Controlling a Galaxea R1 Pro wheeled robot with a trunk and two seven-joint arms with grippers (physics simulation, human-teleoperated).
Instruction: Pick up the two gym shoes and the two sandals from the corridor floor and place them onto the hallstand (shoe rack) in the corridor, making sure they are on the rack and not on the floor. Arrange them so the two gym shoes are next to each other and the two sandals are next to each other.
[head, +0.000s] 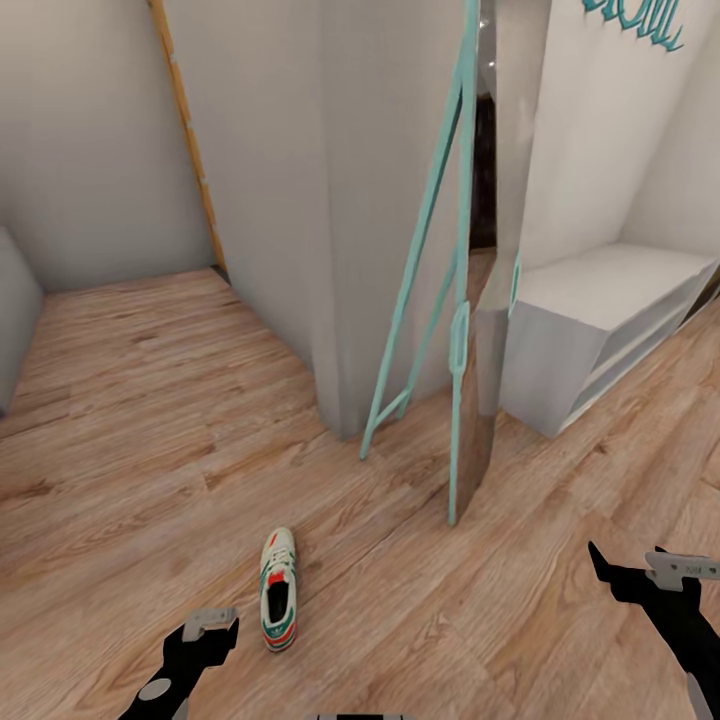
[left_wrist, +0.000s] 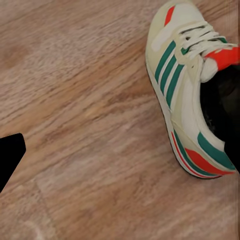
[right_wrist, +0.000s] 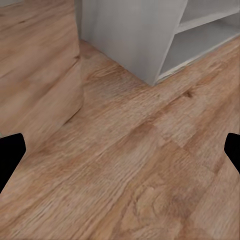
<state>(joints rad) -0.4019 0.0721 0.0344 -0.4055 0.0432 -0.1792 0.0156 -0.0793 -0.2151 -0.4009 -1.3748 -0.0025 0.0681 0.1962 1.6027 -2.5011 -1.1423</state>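
Left pincer (head: 205, 632) low over floor (head: 150, 420), spread wide, empty; sneaker (head: 278, 590) just beside it on the boards. Right pincer (head: 640, 570) wide too, shoe rack (head: 600, 300) well ahead.

Home corridor: hallstand (head: 600, 300), mirror (head: 470, 330)

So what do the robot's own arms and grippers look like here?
Both arms are matte black with angular segments. The left gripper and right gripper each carry a pale grey block; the right block bears small dark lettering, too small to read. A grey round joint cap sits on the left arm.
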